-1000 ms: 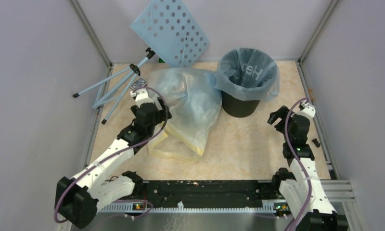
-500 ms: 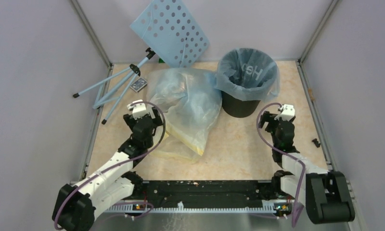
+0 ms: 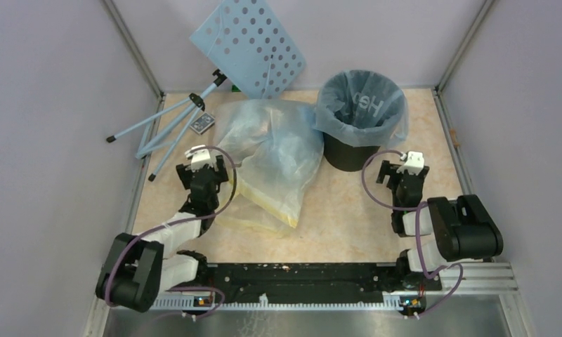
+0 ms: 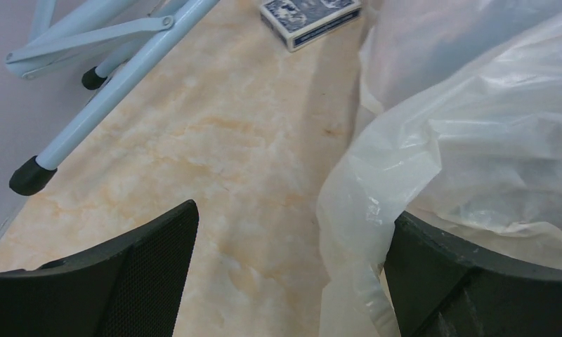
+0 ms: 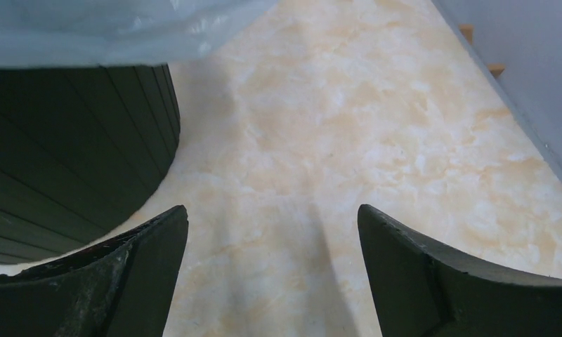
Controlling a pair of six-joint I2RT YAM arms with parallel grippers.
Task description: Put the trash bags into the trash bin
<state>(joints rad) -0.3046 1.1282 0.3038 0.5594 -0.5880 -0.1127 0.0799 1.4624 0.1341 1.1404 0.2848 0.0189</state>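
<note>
The black trash bin [image 3: 348,153] stands at the back right. A light-blue trash bag [image 3: 362,105] with white lettering lines it and drapes over its rim. My left gripper [image 3: 206,163] is open, low over the table at the left edge of the clear yellowish sack [image 3: 271,158]. In the left wrist view a fold of that sack [image 4: 366,210] lies between the open gripper [image 4: 292,217], against the right finger [image 4: 475,281]. My right gripper [image 3: 395,172] is open and empty just right of the bin's base. The right wrist view shows the gripper [image 5: 271,210], the bin wall [image 5: 67,140] and the bag's film [image 5: 109,28].
A pale-blue perforated panel [image 3: 250,45] leans at the back. A pale-blue tripod [image 3: 169,119] lies at the back left, with a card deck [image 3: 203,123] beside it, also in the left wrist view [image 4: 310,14]. A small black part [image 3: 461,207] lies near the right wall.
Both arms have lowered toward the table. My left gripper moved left to the sack's left edge. My right gripper moved left toward the bin's base.
</note>
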